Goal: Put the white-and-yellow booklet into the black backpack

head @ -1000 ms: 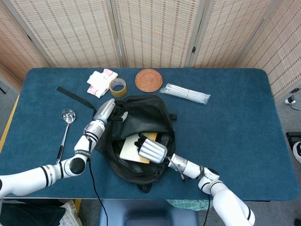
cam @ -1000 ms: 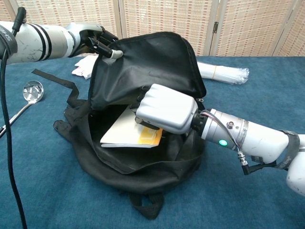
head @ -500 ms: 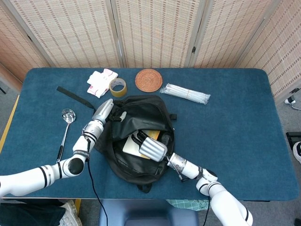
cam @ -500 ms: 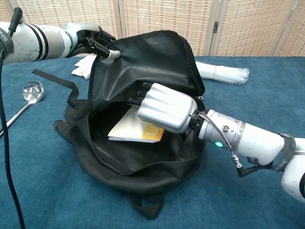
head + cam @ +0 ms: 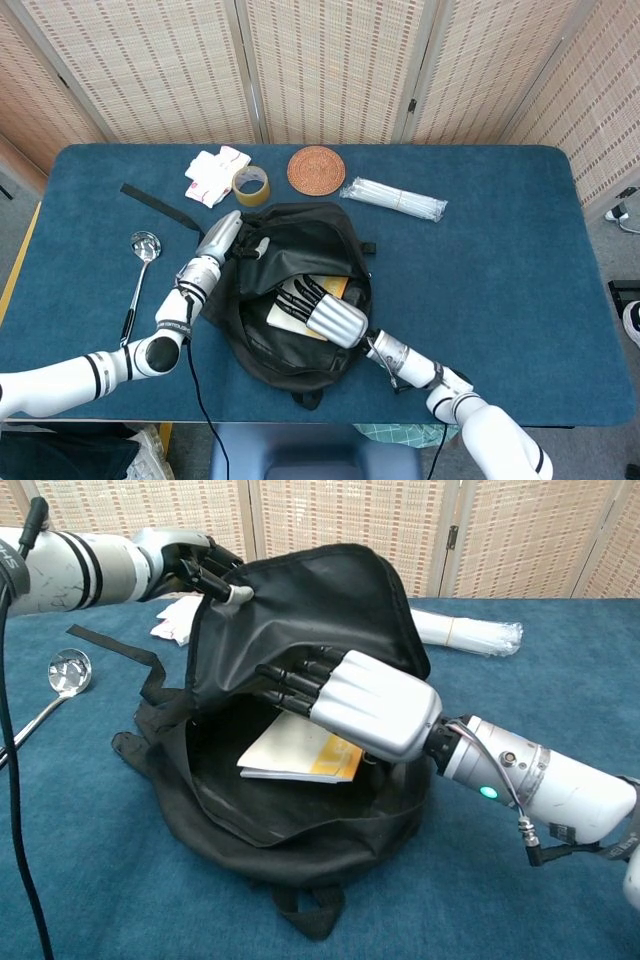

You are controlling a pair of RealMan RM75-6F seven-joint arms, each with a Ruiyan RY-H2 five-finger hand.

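- Since one second ago, the right hand has lifted off the white-and-yellow booklet; its fingers, then curled around the booklet's edge, are now stretched flat above it, apart and holding nothing.
- Black backpack: lies on the blue table with its mouth wide open. Its upper flap is held raised by the left hand, which pinches the flap's edge near the zipper, as in the earlier frames.
- Booklet: now sits deeper in the bag than a second ago, lying inside the opening on the lining. Its near edge faces the bag's mouth; whether it is fully seated cannot be told.
- Placement appears essentially done; the remaining step, in my judgement, is withdrawal of the right hand.
- Risk: the extended fingers are under the flap, so a careless retreat could snag the fabric or drag the booklet back toward the mouth.
- Risk: if the left hand releases the flap early, it would drop onto the right hand and shift the bag.
- Smaller items, well apart from the work: straw bundle, woven coaster, ladle, tape roll.
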